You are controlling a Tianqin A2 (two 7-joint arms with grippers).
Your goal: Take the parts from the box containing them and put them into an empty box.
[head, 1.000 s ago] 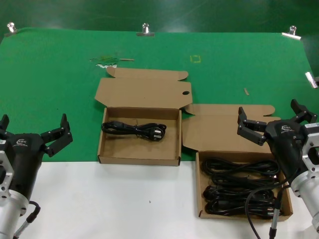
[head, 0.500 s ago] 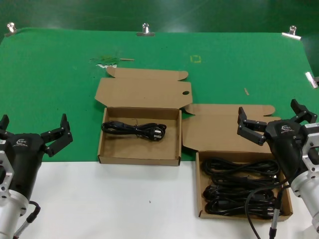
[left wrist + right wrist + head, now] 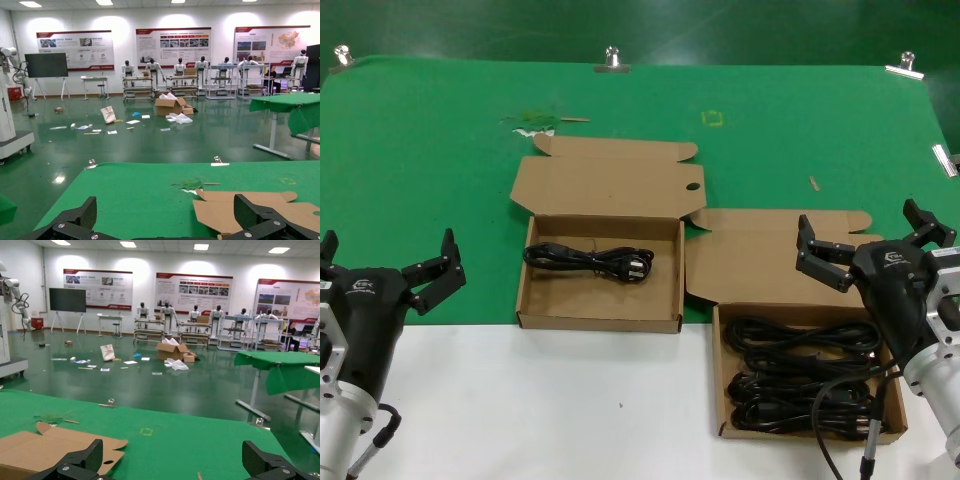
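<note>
The box containing the parts [image 3: 719, 385] sits at the right front and holds several black cords [image 3: 800, 372] piled across its floor. The empty box [image 3: 598, 322] stands left of it with its lid flap [image 3: 610, 180] folded back; one black cord [image 3: 588, 259] lies across its far half. My right gripper [image 3: 858, 215] hovers open above the far right of the full box, over its lid flap [image 3: 760, 255]. My left gripper [image 3: 388, 240] is open at the left table edge, well clear of both boxes. Both wrist views look out over the green cloth, with open left gripper [image 3: 166, 210] and right gripper [image 3: 172, 452].
Green cloth [image 3: 440, 170] covers the far table, held by metal clips [image 3: 611, 60]. A yellow square mark [image 3: 712, 118] and tape scraps [image 3: 532, 123] lie behind the boxes. White tabletop [image 3: 550, 400] runs along the front. My right arm's cable [image 3: 840, 400] hangs over the full box.
</note>
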